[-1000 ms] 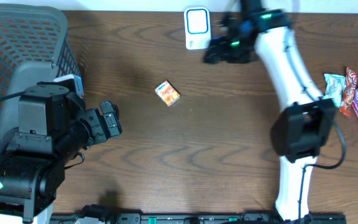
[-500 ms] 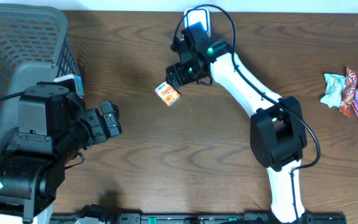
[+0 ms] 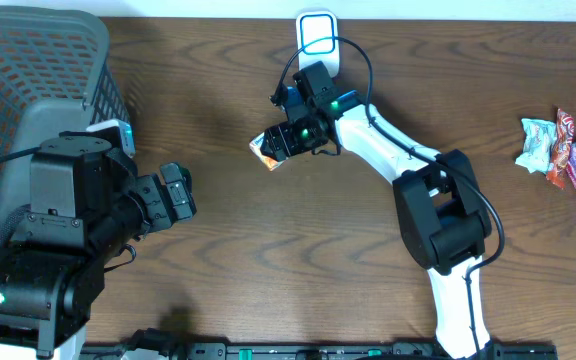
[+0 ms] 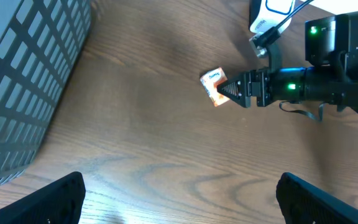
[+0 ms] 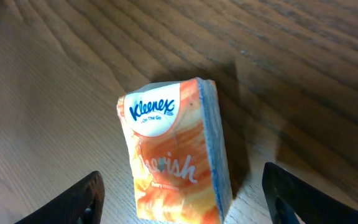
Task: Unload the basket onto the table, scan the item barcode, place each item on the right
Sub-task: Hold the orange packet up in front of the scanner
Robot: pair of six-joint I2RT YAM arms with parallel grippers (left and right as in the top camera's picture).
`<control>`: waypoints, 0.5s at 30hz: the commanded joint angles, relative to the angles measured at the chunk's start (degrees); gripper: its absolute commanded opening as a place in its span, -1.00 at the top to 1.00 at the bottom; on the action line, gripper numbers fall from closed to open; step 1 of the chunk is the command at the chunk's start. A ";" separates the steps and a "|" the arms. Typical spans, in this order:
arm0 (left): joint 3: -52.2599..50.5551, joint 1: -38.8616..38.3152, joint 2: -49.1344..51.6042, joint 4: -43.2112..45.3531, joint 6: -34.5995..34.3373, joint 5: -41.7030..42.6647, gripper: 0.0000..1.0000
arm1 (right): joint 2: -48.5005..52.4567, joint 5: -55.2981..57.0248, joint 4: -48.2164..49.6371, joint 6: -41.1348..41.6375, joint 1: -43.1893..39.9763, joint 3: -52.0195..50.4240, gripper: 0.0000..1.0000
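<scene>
Since the right gripper (image 3: pixel 286 140) is already over the tissue pack (image 3: pixel 266 150), the pick belongs to that arm. The left gripper (image 3: pixel 178 195) sits well apart, near the basket (image 3: pixel 28 60), with its fingers (image 4: pixel 61 199) spread wide and nothing between them.

Pack position: lying flat on the table (image 3: pixel 348 260), centre-top, just in front of the white scanner (image 3: pixel 316 40) but not touching it. Kleenex logo face is up.

Key relation, from the right wrist view: the pack (image 5: pixel 176 158) lies directly between and just ahead of the 2 fingers (image 5: pixel 86 196). Its long axis runs along the gripper's reach, crossways to the line joining the fingers. So they bracket the 2 long sides and would close on the short width. Good alignment, slight skew only.

Right gripper state: parted, with a clear gap on both sides of the pack. No contact seen, nothing held.

No barcode shows on the top face, so it's probably underneath or on an edge. I'd expect a re-orient toward the scanner after the lift.

Risk: the soft wrap may squash or slip if pinched low.
</scene>
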 commanded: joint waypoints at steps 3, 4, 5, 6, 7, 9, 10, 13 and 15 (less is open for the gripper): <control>0.02 0.35 -0.04 -0.11 0.55 -0.52 -0.96 | 3.67 -1.49 0.66 0.68 0.50 -0.31 -0.39; 0.02 0.35 -0.04 -0.11 0.55 -0.52 -0.96 | 4.28 -1.46 0.70 0.68 0.50 -0.31 -0.29; 0.04 0.35 -0.04 -0.11 0.55 -0.52 -0.96 | 4.48 -1.49 0.63 0.70 0.50 -0.31 -0.22; 0.04 0.35 -0.04 -0.11 0.55 -0.52 -0.96 | 4.94 -1.44 0.48 0.83 0.57 -0.31 -0.13; 0.04 0.35 -0.04 -0.11 0.55 -0.52 -0.96 | 5.20 -1.53 0.35 0.87 0.57 -0.31 0.02; 0.04 0.35 -0.04 -0.11 0.55 -0.52 -0.96 | 5.44 -1.68 -0.24 0.85 0.55 -0.31 0.43; 0.02 0.35 -0.04 -0.11 0.55 -0.52 -0.95 | 5.44 -1.68 -0.48 0.85 0.55 -0.31 0.67; 0.04 0.35 -0.04 -0.11 0.55 -0.52 -0.95 | 4.98 -1.62 -1.18 0.85 0.52 0.24 0.98; 0.04 0.35 -0.04 -0.11 0.55 -0.52 -0.96 | 4.26 -0.94 -2.36 0.83 0.44 1.27 0.98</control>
